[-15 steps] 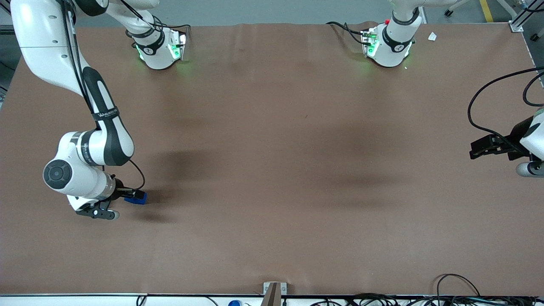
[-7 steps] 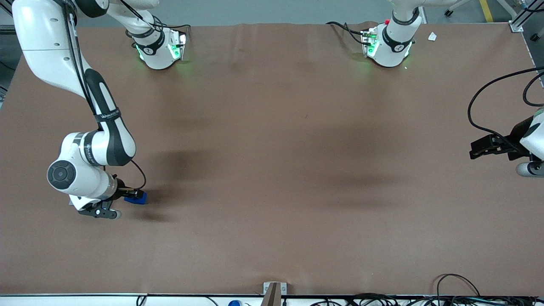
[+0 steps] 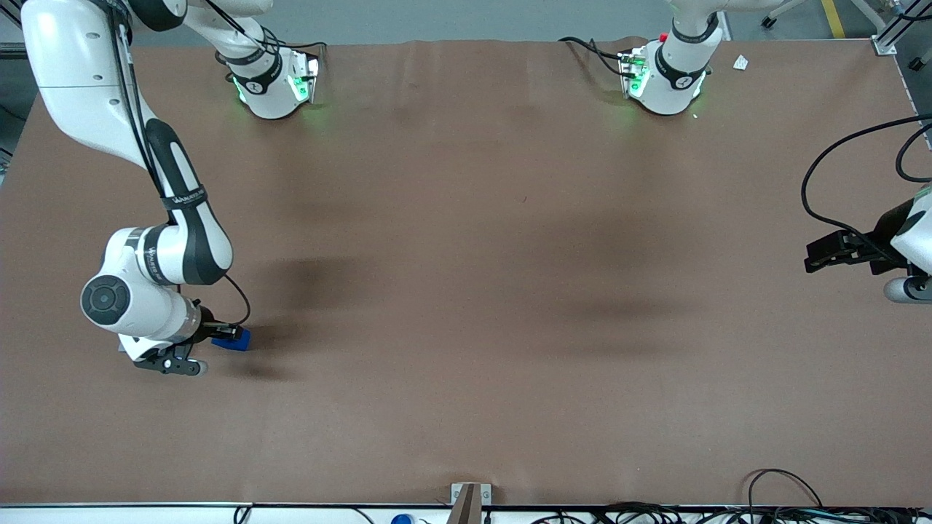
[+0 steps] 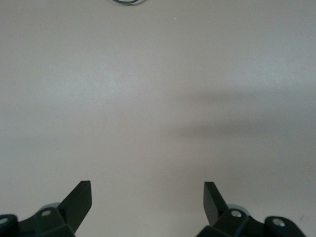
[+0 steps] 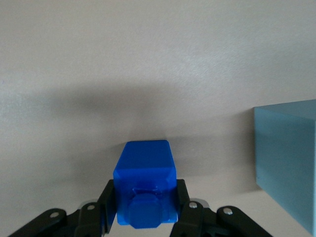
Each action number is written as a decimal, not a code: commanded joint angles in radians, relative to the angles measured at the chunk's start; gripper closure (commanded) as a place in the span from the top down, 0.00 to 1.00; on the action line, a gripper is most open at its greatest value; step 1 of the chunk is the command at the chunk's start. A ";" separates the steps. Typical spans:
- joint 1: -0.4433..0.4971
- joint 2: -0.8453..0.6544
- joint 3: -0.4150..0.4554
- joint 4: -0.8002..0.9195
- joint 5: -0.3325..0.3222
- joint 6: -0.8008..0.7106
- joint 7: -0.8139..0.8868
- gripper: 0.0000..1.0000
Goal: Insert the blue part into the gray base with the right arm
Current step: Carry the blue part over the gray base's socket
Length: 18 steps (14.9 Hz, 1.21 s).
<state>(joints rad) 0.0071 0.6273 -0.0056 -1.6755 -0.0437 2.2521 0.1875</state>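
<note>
The small bright blue plastic part (image 5: 145,190) sits pinched between the two black fingers (image 5: 105,207) of the slim black end effector (image 5: 144,212), one finger against each of its sides. In the front view this blue part (image 3: 237,339) shows at the tip of the end effector (image 3: 222,335), low over the brown surface (image 3: 466,291) toward the working arm's end. The white jointed right arm (image 3: 156,255) with black side panels bends down to it. In the wrist view, the gray cube-like plastic base (image 5: 289,168) stands on the surface near the blue part but apart from it; the front view hides it under the arm
</note>
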 commanded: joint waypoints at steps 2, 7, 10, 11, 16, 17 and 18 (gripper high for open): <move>-0.042 -0.095 0.006 0.042 -0.005 -0.149 -0.057 0.03; -0.101 -0.115 0.002 0.123 -0.008 -0.273 -0.204 0.03; -0.153 -0.109 0.001 0.132 -0.016 -0.269 -0.311 0.03; -0.171 -0.106 0.002 0.144 -0.010 -0.266 -0.345 0.03; -0.210 -0.089 0.002 0.151 -0.013 -0.263 -0.361 0.03; -0.210 -0.083 0.002 0.151 -0.013 -0.263 -0.356 0.03; -0.211 -0.078 0.002 0.151 -0.012 -0.261 -0.352 0.03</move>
<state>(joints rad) -0.1916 0.5355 -0.0175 -1.5398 -0.0462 1.9916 -0.1665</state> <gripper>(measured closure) 0.493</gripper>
